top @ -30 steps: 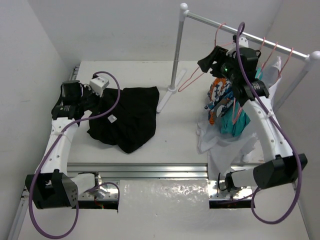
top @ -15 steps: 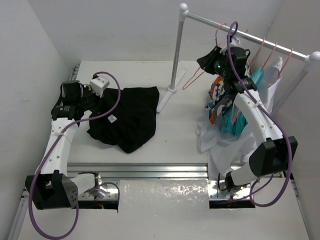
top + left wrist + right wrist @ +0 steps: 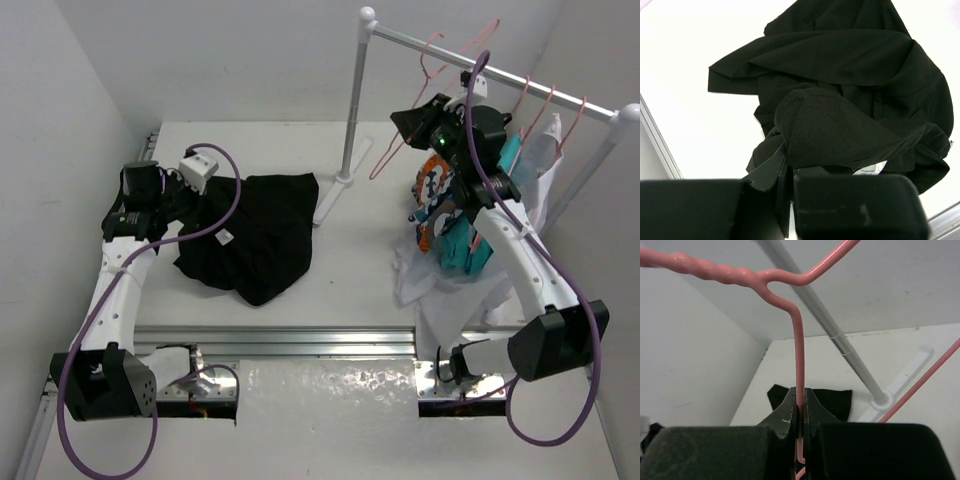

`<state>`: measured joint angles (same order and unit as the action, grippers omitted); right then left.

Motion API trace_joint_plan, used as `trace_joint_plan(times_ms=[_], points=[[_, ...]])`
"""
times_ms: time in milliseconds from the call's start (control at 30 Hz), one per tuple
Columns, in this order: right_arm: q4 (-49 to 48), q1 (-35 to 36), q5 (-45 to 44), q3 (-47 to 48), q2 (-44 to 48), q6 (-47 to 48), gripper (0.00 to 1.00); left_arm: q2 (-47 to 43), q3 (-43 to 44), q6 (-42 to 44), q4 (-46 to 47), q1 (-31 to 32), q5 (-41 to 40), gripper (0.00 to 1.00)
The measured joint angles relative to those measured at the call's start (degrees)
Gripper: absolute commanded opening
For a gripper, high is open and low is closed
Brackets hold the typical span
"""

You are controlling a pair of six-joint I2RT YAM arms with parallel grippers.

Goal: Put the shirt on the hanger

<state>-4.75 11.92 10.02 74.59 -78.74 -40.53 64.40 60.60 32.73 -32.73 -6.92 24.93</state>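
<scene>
White table (image 3: 360,250) and white walls frame the scene, with a clothes rail (image 3: 395,35) standing at the far right. Up by that rail the right end effector (image 3: 801,410), gaping a second ago, has snapped narrow onto the hanger (image 3: 798,355). The pink wire rises straight up from between its fingers, and the hook now tilts up near the rail instead of hanging plumb. Whether the hook is clear of the rail cannot be told. Meanwhile the left end effector (image 3: 790,170) has not moved. It is pinched tight on a fold of the shirt (image 3: 840,65), whose bulk lies heaped on the table just beyond it. With both things gripped, the hanger looks ready to be carried across to the shirt.
</scene>
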Motion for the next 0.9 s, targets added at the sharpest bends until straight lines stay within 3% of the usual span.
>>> trace_joint_plan(times_ms=[433, 633, 900], points=[[-3.2, 4.7, 4.5, -3.9, 1.2, -0.9, 0.0, 0.0, 0.0, 0.0, 0.0, 0.0, 0.0, 0.0], [-8.5, 14.3, 4.8, -6.8, 1.1, -0.8, 0.0, 0.0, 0.0, 0.0, 0.0, 0.0, 0.0, 0.0], [-23.8, 24.7, 1.8, -16.5, -2.1, -4.3, 0.0, 0.0, 0.0, -0.2, 0.0, 0.0, -0.2, 0.0]])
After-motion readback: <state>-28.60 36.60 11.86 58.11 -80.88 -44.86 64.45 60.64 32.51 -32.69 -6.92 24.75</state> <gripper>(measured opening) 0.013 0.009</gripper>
